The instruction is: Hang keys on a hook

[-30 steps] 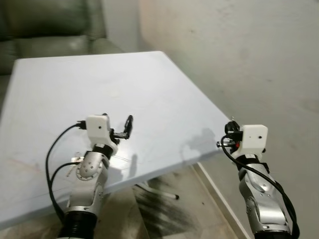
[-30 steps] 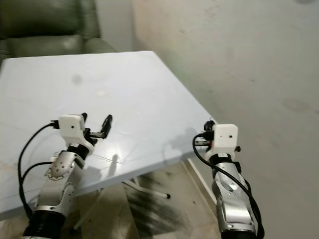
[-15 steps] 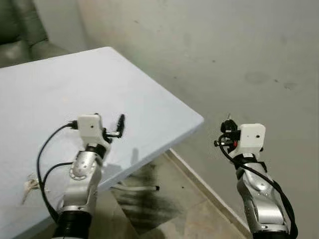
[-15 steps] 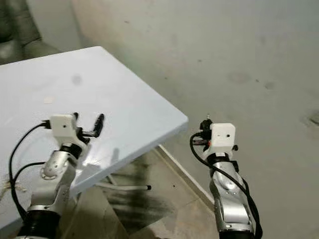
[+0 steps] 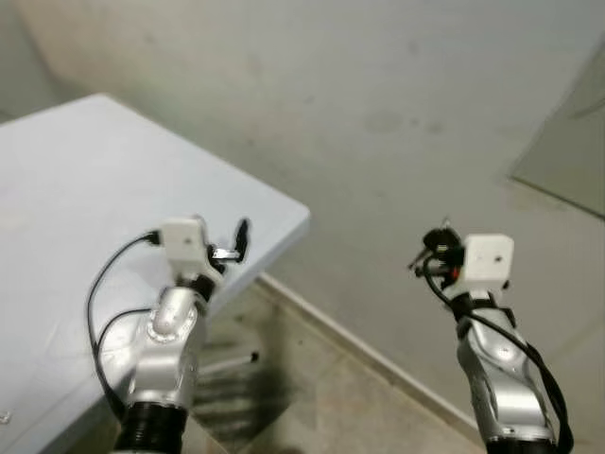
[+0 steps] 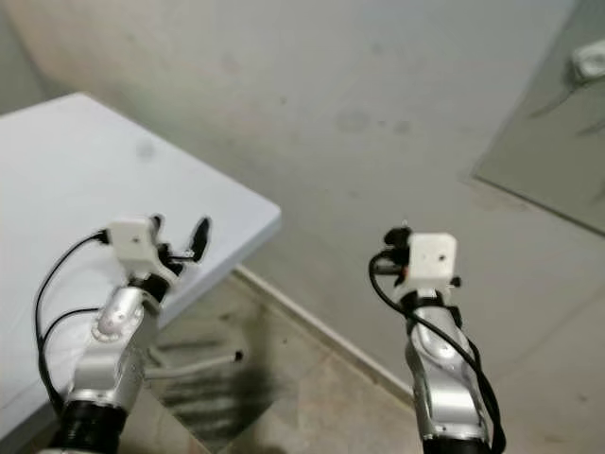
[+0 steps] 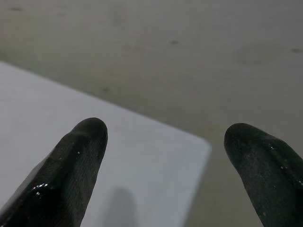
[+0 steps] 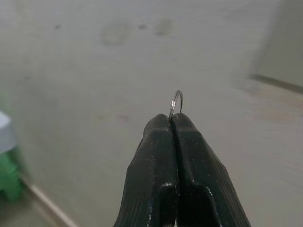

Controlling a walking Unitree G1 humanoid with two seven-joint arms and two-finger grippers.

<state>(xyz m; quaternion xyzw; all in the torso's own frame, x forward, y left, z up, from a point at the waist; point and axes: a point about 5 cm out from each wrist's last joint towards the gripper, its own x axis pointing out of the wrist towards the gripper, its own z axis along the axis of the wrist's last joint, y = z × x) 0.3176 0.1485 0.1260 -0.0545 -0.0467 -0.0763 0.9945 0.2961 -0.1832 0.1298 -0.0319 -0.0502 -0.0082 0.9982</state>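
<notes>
the right gripper (image 8: 173, 124) is pinched tight on a key ring (image 8: 176, 102) — held before the wall (image 5: 397, 85). the left gripper (image 7: 165, 156) hangs spread wide over the white table (image 5: 66, 180) corner.

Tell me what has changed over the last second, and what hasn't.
The head camera has swung to the robot's right: the white table now sits far left, the sofa has left the frame, and a grey panel has come into view on the wall. No object but the held key ring was moved. The right gripper stays shut on the key ring, raised before the wall; the left gripper stays open over the table corner.
</notes>
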